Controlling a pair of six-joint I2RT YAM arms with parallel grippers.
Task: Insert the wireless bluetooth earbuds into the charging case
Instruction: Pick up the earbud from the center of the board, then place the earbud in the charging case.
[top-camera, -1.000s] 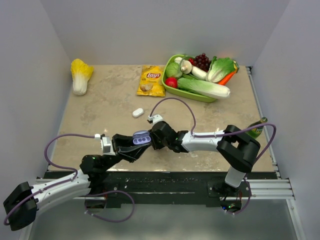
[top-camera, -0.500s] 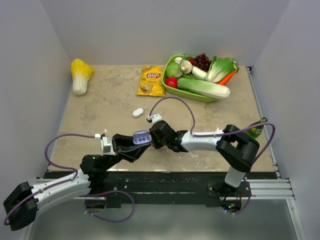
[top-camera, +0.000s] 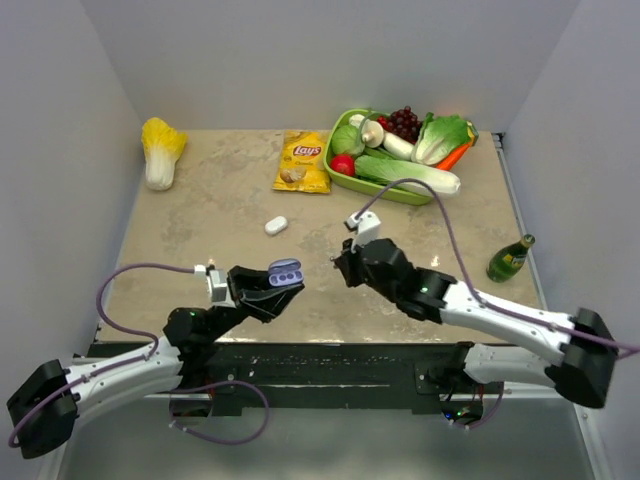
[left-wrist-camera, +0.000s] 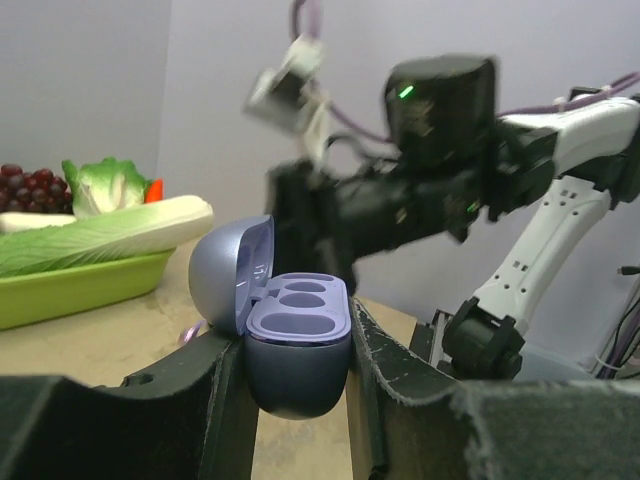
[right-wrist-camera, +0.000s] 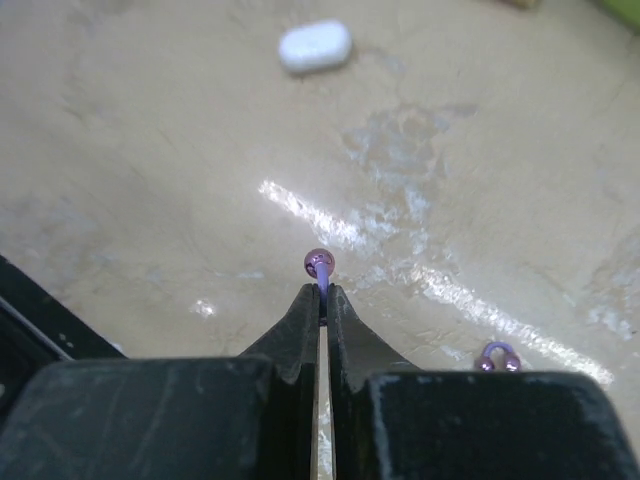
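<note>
My left gripper (top-camera: 272, 288) is shut on the open purple charging case (top-camera: 284, 272) and holds it above the table's near edge. In the left wrist view the case (left-wrist-camera: 298, 345) sits between the fingers (left-wrist-camera: 395, 365), lid up at the left, its cavities empty. My right gripper (top-camera: 339, 262) is to the right of the case, apart from it. In the right wrist view it (right-wrist-camera: 321, 292) is shut on the stem of a tiny purple earbud (right-wrist-camera: 319, 263). A second purple earbud (right-wrist-camera: 497, 357) lies on the table. A white closed case lies farther out, also in the top view (top-camera: 276, 226).
A green tray (top-camera: 385, 187) of vegetables and grapes stands at the back right. A yellow chips bag (top-camera: 303, 160) lies left of it. A cabbage (top-camera: 160, 148) lies at the back left. A green bottle (top-camera: 508, 260) stands at the right edge.
My right gripper has drawn back to the right, away from the case, and has risen. The left gripper still holds the case, shifted slightly.
</note>
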